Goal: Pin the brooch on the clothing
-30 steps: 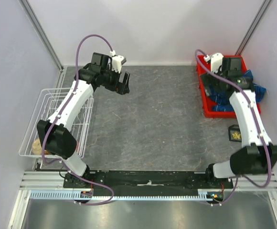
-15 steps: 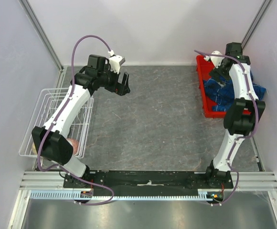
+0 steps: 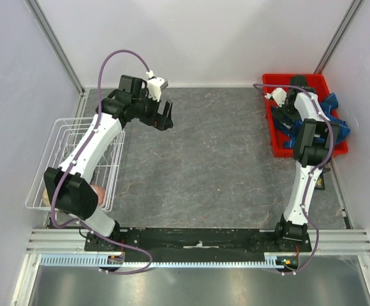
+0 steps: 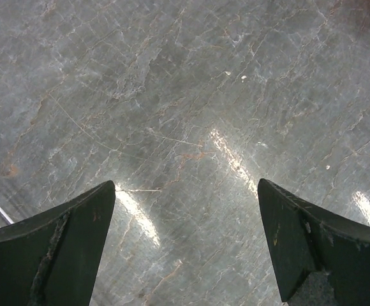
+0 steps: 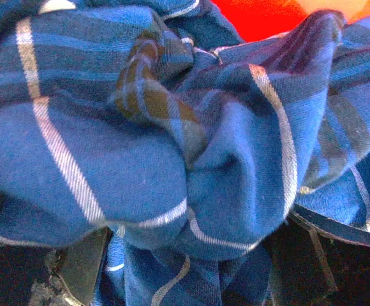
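The clothing (image 3: 330,122), a crumpled blue-and-black plaid shirt with thin white lines, lies in the red bin (image 3: 300,81) at the back right. My right gripper (image 3: 291,116) is down in that bin. In the right wrist view the clothing (image 5: 172,159) fills the picture, and a bulge of it sits between the wide-apart fingers (image 5: 83,271) of the right gripper (image 5: 191,258), which stands open. My left gripper (image 3: 164,117) hangs open over the bare table at the back left, with nothing between the tips of the left gripper (image 4: 186,185). The brooch is partly hidden.
A white wire basket (image 3: 70,137) stands along the left edge with a pinkish lump (image 3: 97,191) and a tan thing (image 3: 46,195) in it. The small dark brooch (image 3: 322,183) lies by the right arm's lower link. Metal frame posts stand at the back corners.
The right arm has come down at the elbow and its gripper has dropped into the red bin onto the clothing. The left arm has hardly moved.
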`<state>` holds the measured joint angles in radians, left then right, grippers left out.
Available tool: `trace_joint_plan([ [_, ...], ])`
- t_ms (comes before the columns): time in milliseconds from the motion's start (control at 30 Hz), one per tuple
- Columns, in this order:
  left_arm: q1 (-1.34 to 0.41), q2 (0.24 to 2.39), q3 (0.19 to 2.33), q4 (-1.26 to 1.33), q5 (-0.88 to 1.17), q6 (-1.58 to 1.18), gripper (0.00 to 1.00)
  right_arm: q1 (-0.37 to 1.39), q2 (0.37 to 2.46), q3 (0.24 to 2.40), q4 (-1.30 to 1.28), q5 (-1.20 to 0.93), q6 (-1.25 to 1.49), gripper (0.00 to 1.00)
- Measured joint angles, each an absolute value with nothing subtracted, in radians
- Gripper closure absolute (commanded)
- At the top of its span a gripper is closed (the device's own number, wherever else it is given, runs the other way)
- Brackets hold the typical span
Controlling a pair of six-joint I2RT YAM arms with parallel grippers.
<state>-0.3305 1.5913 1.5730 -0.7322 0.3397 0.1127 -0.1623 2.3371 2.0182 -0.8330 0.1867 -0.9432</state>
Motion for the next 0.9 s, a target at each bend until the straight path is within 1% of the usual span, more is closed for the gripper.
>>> trace_joint_plan([
  [33, -0.331, 1.594, 1.573, -0.733, 0.339, 0.113, 0.01, -0.168, 2.336, 2.014, -0.82, 0.184, -0.937, 0.33],
  [100, -0.33, 1.597, 1.571, -0.739, 0.339, 0.114, 0.02, -0.173, 2.338, 1.999, -0.807, 0.18, -0.932, 0.5],
  [133, -0.33, 1.598, 1.571, -0.744, 0.339, 0.114, 0.04, -0.176, 2.339, 1.992, -0.809, 0.174, -0.923, 0.66],
  [167, -0.328, 1.599, 1.57, -0.749, 0.34, 0.114, 0.05, -0.176, 2.339, 1.99, -0.81, 0.17, -0.924, 0.73],
  [200, -0.326, 1.6, 1.57, -0.753, 0.343, 0.115, 0.07, -0.178, 2.339, 1.99, -0.812, 0.163, -0.918, 0.93],
  [233, -0.324, 1.6, 1.57, -0.754, 0.344, 0.115, 0.09, -0.181, 2.339, 1.993, -0.813, 0.154, -0.911, 1.0],
  [400, -0.298, 1.602, 1.57, -0.748, 0.373, 0.113, 0.13, -0.216, 2.321, 2.046, -0.841, 0.076, -0.863, 1.0],
  [533, -0.262, 1.601, 1.57, -0.711, 0.406, 0.087, 0.19, -0.236, 2.243, 2.116, -0.868, 0.002, -0.795, 1.0],
  [633, -0.212, 1.59, 1.56, -0.648, 0.455, 0.042, 0.17, -0.243, 2.12, 2.171, -0.861, -0.072, -0.719, 1.0],
  [667, -0.196, 1.584, 1.554, -0.627, 0.468, 0.028, 0.14, -0.242, 2.078, 2.183, -0.852, -0.091, -0.695, 1.0],
  [767, -0.14, 1.543, 1.504, -0.54, 0.531, -0.012, 0.12, -0.226, 1.909, 2.207, -0.799, -0.171, -0.603, 1.0],
  [867, -0.115, 1.478, 1.426, -0.445, 0.553, -0.038, 0.06, -0.161, 1.768, 2.218, -0.745, -0.214, -0.543, 1.0],
  [900, -0.115, 1.457, 1.402, -0.414, 0.562, -0.04, 0.05, -0.112, 1.724, 2.219, -0.722, -0.218, -0.524, 1.0],
])
